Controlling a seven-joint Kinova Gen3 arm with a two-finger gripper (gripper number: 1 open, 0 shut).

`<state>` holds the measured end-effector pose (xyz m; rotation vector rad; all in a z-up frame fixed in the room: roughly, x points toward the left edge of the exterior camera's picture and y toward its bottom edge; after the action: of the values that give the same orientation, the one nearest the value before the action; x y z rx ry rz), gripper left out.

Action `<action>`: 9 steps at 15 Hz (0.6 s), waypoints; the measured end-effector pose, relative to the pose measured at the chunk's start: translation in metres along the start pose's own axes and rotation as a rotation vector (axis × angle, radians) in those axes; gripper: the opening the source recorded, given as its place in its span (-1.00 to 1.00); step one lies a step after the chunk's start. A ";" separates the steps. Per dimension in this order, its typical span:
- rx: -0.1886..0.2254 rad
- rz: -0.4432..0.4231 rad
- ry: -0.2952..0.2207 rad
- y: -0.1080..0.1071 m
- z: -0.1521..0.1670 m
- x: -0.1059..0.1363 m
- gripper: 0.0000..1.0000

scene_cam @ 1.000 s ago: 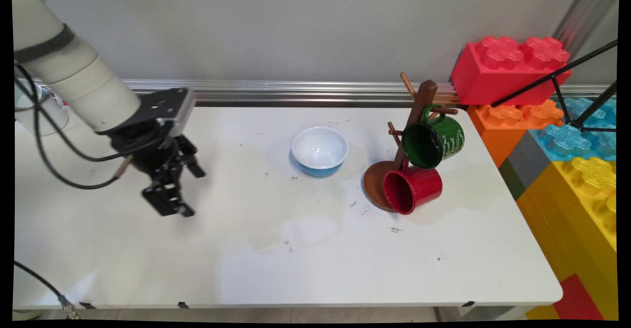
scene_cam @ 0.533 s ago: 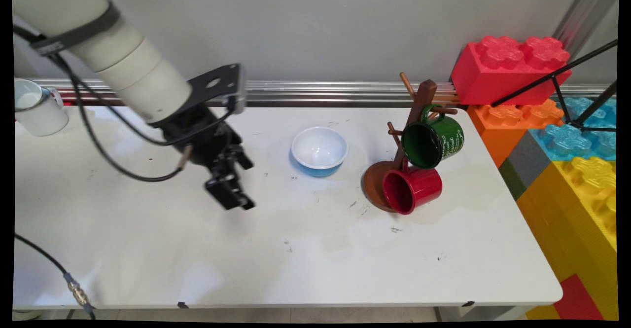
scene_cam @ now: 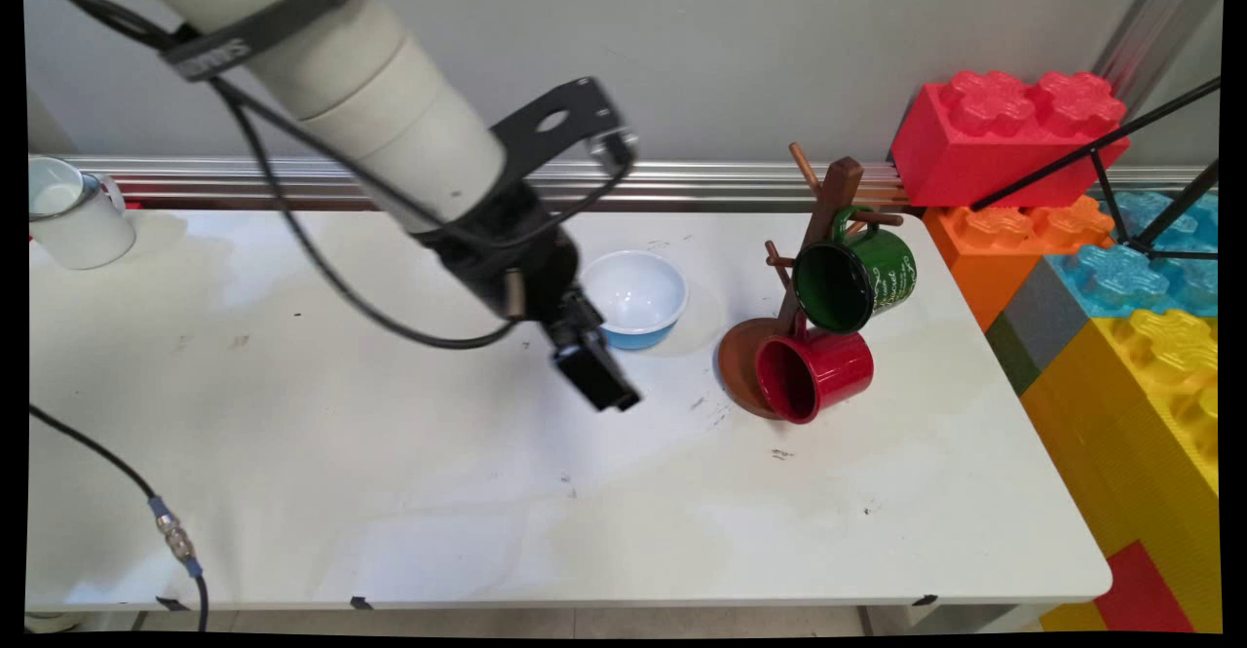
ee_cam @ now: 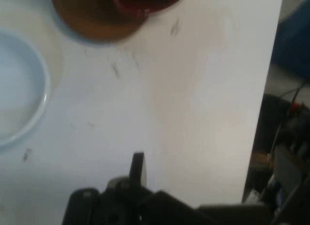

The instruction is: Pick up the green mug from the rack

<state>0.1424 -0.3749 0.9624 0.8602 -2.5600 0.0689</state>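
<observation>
Just left of the frame's centre in the main view, the gripper (scene_cam: 609,390) hangs above the white table (scene_cam: 487,492), its tip low and tilted toward the lower right; half a second ago it hung further left, near the middle-left of the table, and a second ago further left again, so it has travelled steadily rightward across the frame; the fingers look pressed together, with nothing between them, and in the hand view only one narrow fingertip (ee_cam: 138,167) rises from the bottom edge; the bowl (scene_cam: 633,297), white inside and blue outside, sits just to the upper right of the gripper, partly overlapped by the wrist, and shows at the left edge of the hand view (ee_cam: 19,89); right of the bowl stands the wooden mug tree (scene_cam: 828,209) with a green mug (scene_cam: 857,278) hung above a red mug (scene_cam: 813,375), all unmoved; a white mug (scene_cam: 73,214) at the far left edge stands where it did half a second ago; the big toy bricks (scene_cam: 1003,132) fill the right side.
</observation>
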 end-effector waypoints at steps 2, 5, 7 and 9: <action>0.007 -0.035 0.024 0.010 0.002 0.014 1.00; 0.013 -0.078 0.054 0.020 0.007 0.030 1.00; 0.021 -0.109 0.080 0.027 0.013 0.041 1.00; 0.030 -0.133 0.108 0.031 0.019 0.050 1.00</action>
<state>0.0819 -0.3818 0.9692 1.0077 -2.4010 0.1107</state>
